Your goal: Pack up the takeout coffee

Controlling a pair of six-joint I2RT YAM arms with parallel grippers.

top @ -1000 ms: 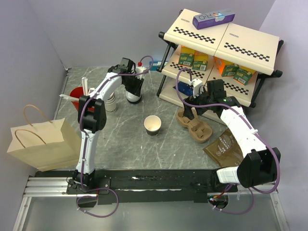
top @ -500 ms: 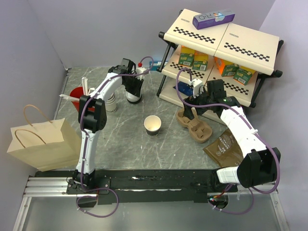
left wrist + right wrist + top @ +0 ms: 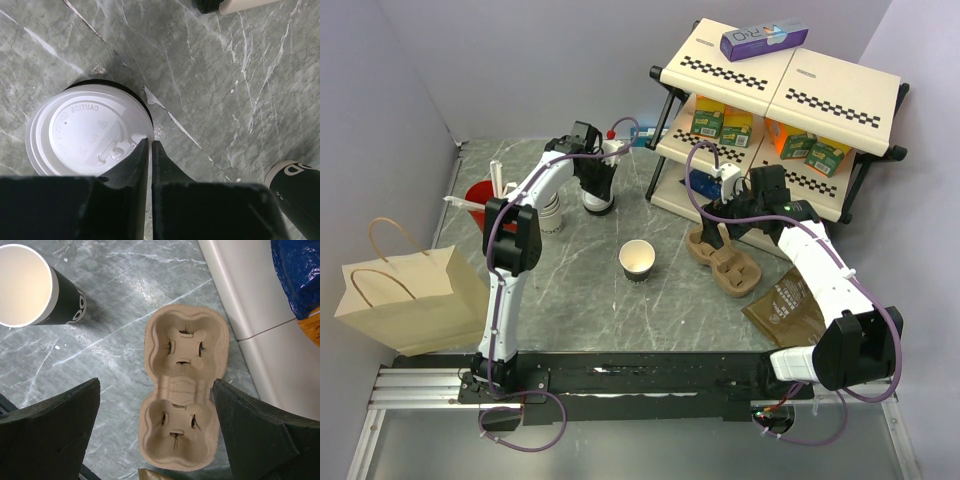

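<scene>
Stack of loose lids, white over black, is sitting on the marble surface (image 3: 225, 75), toward the back, near the stack of paper cups (image 3: 551, 214). Left claw (image 3: 150, 144) is pinching the top lid's rim, fingers nearly pressed together. Right claw (image 3: 155, 385) is hanging spread wide over the cardboard cup carrier (image 3: 182, 390).

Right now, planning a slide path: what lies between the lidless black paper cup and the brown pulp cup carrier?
Nothing: just bare grey marble tabletop, clearest in the right wrist view.
</scene>
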